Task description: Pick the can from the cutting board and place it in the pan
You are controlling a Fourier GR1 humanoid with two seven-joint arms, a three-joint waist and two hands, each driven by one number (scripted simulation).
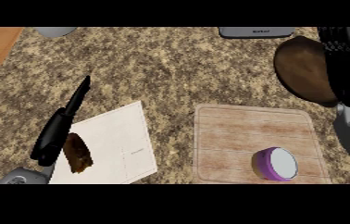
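**purple can on the cutting board, pan off to the far right**

seen from the head view, steeply down onto a speckled stone desk (pixel 171 65). purple can (pixel 275 164) with a pale end face, sitting on the light wooden cutting board (pixel 232 135), in the board's near right part, close to its lower right corner. touched by neither hand. nothing else on the board.

brown pan (pixel 304 70) up at the far right of the desk, dark and rounded, well apart from the can and beyond the board's far right corner. partly cut off on its right side by the right hand (pixel 335 42), a black textured shape along the view's right edge, with a strip of grey forearm below it. too little of that hand showing to tell clenched from released.

left hand (pixel 58 126) at the lower left, black, fingers stretched straight and pointing up and to the right; released, grasping nothing. lying partly over a white sheet (pixel 120 140) set askew on the desk just left of the board. dark brown lump (pixel 78 152) on the sheet, just beside the hand.

along the far edge, two grey things cut off by the frame: a pale round one (pixel 54 31) at left, a darker one (pixel 256 32) right of centre.
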